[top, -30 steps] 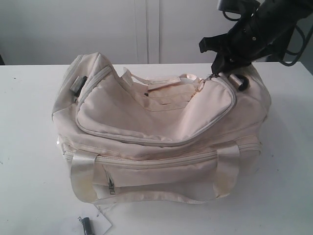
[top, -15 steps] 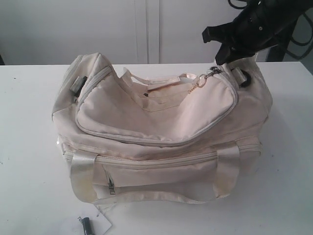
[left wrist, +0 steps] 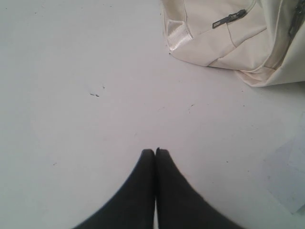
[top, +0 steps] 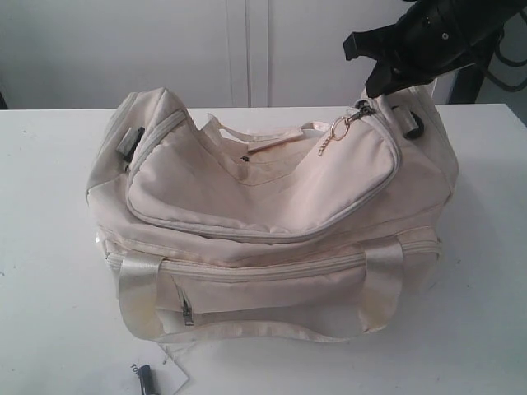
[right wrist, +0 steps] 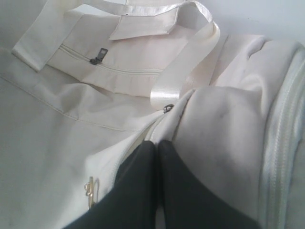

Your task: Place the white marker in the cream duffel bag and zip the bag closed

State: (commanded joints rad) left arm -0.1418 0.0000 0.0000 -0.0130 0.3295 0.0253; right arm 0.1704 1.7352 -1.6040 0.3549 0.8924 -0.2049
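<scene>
The bag [top: 263, 206] sits mid-table [top: 49, 329]: one bag, with two shiny straps [top: 136, 296]. We count two tools. The right tool [right wrist: 157, 143] hangs over the bag's right end, its arm slanting down from above. Its fingers are pressed together, tips close to the fabric beside the zip, and we see nothing between them. The left tool [left wrist: 155, 151] is high over bare table near the bag, fingers together and empty. One dark stub [top: 146, 380] lies on one paper tag [top: 169, 374] at the front edge; whether it is the marker we cannot tell.

surface: white table [top: 49, 206] | on it: cream duffel bag [top: 263, 197], paper tag [top: 170, 374] beside bag
</scene>
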